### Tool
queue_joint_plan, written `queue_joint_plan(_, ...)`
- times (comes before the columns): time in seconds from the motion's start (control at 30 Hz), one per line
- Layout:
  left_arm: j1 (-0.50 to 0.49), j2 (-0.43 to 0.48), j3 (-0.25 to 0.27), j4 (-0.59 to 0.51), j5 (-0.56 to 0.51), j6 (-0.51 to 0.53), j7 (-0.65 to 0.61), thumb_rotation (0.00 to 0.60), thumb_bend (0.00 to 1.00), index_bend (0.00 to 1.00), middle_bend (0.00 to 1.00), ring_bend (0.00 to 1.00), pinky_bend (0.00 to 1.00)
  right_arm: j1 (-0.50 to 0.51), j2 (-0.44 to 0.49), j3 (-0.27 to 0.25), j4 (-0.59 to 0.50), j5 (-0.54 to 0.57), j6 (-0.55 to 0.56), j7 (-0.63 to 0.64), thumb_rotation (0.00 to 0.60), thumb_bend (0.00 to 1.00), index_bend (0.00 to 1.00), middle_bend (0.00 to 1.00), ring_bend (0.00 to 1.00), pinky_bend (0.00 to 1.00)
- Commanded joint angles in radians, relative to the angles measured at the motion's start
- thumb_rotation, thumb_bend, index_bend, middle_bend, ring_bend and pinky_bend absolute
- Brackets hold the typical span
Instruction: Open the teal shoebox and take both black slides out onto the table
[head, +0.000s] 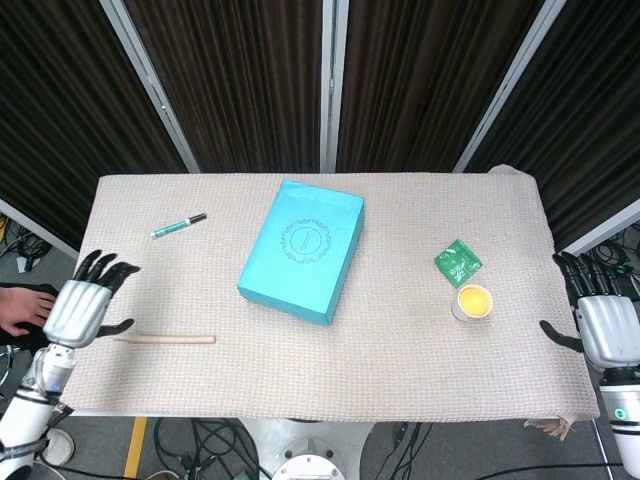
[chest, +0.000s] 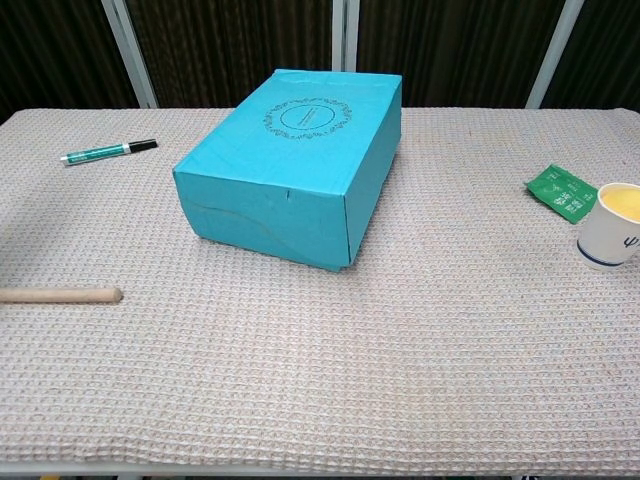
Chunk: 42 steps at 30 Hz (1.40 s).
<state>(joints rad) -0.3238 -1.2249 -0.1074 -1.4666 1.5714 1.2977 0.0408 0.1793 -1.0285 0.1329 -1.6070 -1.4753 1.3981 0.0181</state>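
Observation:
The teal shoebox (head: 303, 249) sits closed in the middle of the table, its lid with a round emblem facing up; the chest view shows the shoebox (chest: 290, 165) from its short end. The black slides are hidden inside. My left hand (head: 84, 306) hovers over the table's left edge, fingers spread, holding nothing, well left of the box. My right hand (head: 600, 320) hangs just off the right edge of the table, fingers apart and empty. Neither hand shows in the chest view.
A green marker (head: 178, 225) lies at the back left. A wooden stick (head: 163, 339) lies near the front left, just right of my left hand. A green packet (head: 458, 263) and a paper cup (head: 473, 302) of yellow liquid stand at the right.

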Motion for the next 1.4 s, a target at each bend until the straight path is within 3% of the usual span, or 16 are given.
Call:
queue_joint_plan(0.03,-0.09,-0.082,-0.032,0.076,0.041,-0.055,-0.032,0.6,0.07,0.22,0.22,0.11,0.09,0.005,0.006,0.0,-0.008,0.001,-0.007,-0.001,0.6,0.08,0.01,0.07,0.01,0.08)
queue_joint_plan(0.33,-0.255,-0.307,-0.041,0.292,0.08,-0.135,-0.111,0.6,0.07,0.21,0.18,0.11,0.1,0.002,0.018,-0.001,-0.019,0.014,-0.004,-0.003,0.6,0.1,0.01,0.07,0.01,0.08)
queue_joint_plan(0.53,-0.315,-0.434,-0.029,0.401,0.11,-0.11,-0.158,0.6,0.07,0.19,0.16,0.11,0.11,-0.003,0.026,-0.003,-0.028,0.022,-0.001,-0.005,0.6,0.1,0.01,0.07,0.01,0.08)
queue_joint_plan(1.0,-0.353,-0.682,0.023,0.72,0.152,0.016,-0.158,0.6,0.07,0.18,0.15,0.11,0.12,-0.016,0.03,-0.011,-0.038,0.025,0.014,-0.005,0.6,0.1,0.01,0.07,0.01,0.08)
queue_joint_plan(1.4,-0.381,-0.808,0.054,0.924,0.15,0.064,-0.223,0.6,0.07,0.18,0.15,0.11,0.12,-0.021,0.019,-0.015,-0.026,0.034,0.013,0.008,0.6,0.1,0.01,0.08,0.01,0.08)
